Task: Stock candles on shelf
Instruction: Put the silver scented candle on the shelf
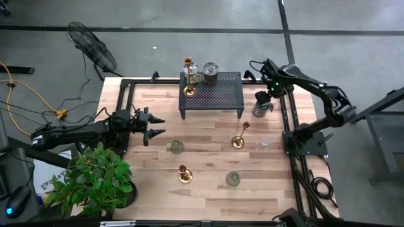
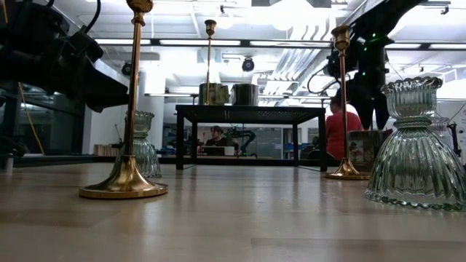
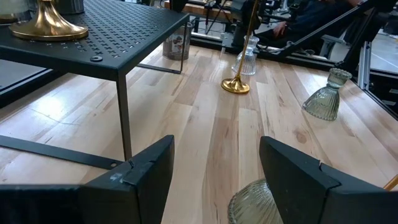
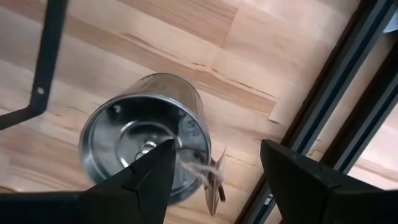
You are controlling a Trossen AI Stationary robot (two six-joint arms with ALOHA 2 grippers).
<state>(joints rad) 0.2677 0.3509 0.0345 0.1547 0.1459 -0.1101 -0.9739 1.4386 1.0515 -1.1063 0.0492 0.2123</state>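
The black mesh shelf (image 1: 218,94) stands at the far middle of the table. On it stand a tall brass candlestick (image 1: 188,75), a small jar (image 1: 196,77) and a round metal tin candle (image 1: 210,70). My right gripper (image 1: 262,101) is open, pointing down over a metal tin candle with a paper tag (image 4: 146,134) that stands on the table right of the shelf. My left gripper (image 1: 158,125) is open and level at the table's left, with a ribbed grey glass candle (image 3: 252,202) just ahead of its fingers. A brass candlestick (image 1: 240,135) stands in front of the shelf.
On the table stand a short brass candlestick (image 1: 184,174), a grey glass candle (image 1: 233,179) and a clear glass one (image 1: 263,146). A green potted plant (image 1: 95,180) fills the near left corner. Black frame rails (image 1: 290,132) run along the table's sides. People show beyond the table (image 2: 338,127).
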